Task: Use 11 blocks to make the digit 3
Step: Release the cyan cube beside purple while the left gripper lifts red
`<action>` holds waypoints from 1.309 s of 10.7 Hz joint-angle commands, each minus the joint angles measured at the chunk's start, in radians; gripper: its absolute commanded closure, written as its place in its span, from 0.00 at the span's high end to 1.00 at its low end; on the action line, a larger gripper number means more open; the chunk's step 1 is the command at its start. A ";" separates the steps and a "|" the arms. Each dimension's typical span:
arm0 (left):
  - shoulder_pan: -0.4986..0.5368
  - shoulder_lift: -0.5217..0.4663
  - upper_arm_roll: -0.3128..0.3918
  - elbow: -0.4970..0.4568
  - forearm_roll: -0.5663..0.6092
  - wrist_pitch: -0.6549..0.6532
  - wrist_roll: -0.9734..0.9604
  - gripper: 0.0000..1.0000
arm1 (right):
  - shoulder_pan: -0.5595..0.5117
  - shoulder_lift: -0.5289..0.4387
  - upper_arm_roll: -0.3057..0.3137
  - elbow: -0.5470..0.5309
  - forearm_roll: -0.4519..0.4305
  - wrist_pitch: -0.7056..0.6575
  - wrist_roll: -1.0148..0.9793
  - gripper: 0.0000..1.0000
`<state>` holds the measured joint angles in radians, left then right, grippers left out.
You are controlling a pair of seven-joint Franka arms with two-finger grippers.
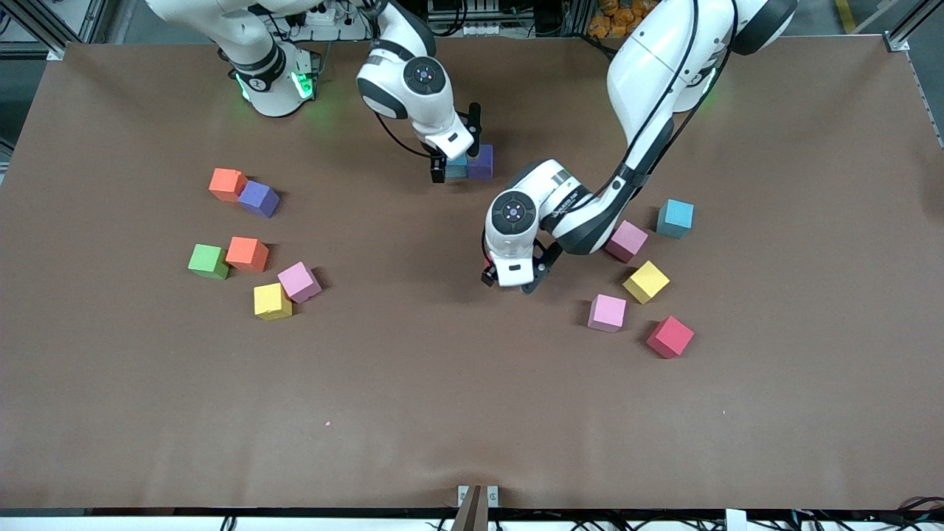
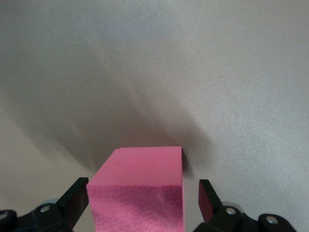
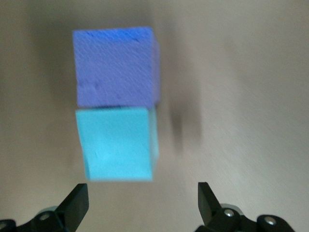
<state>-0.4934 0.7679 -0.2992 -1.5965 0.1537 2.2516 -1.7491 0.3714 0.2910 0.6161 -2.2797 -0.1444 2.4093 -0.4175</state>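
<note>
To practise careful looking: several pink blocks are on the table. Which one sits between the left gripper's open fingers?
The pink block under the left gripper, mid-table. It is hidden in the front view; the other four pink blocks lie uncovered.

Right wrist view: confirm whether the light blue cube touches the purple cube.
Yes, the light blue cube sits flush against the purple cube, edges meeting with no gap.

Front cam sits high across the desk (image 1: 457,413), facing the robots, so it catches the whole top. Both wrist cams look straight down, really close. Left wrist only gets a pink block (image 2: 140,193). Right wrist gets the purple block (image 3: 116,67) touching a light blue block (image 3: 118,142), and front shows that pair too.
</note>
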 commanded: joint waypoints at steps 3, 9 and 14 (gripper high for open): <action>0.002 -0.018 0.003 -0.013 0.010 0.014 -0.053 0.11 | -0.245 -0.165 0.004 -0.029 -0.009 -0.159 -0.015 1.00; 0.019 -0.151 0.002 -0.101 0.012 0.003 -0.194 0.00 | -0.650 -0.124 -0.024 -0.007 -0.012 -0.040 -0.466 1.00; 0.019 -0.234 -0.008 -0.204 0.006 0.003 -0.403 0.00 | -0.764 -0.027 -0.024 -0.011 0.002 0.105 -0.490 1.00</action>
<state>-0.4790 0.5926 -0.3025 -1.7307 0.1537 2.2537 -2.0823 -0.3592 0.2252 0.5755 -2.2911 -0.1448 2.4738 -0.9601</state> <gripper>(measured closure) 0.405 0.000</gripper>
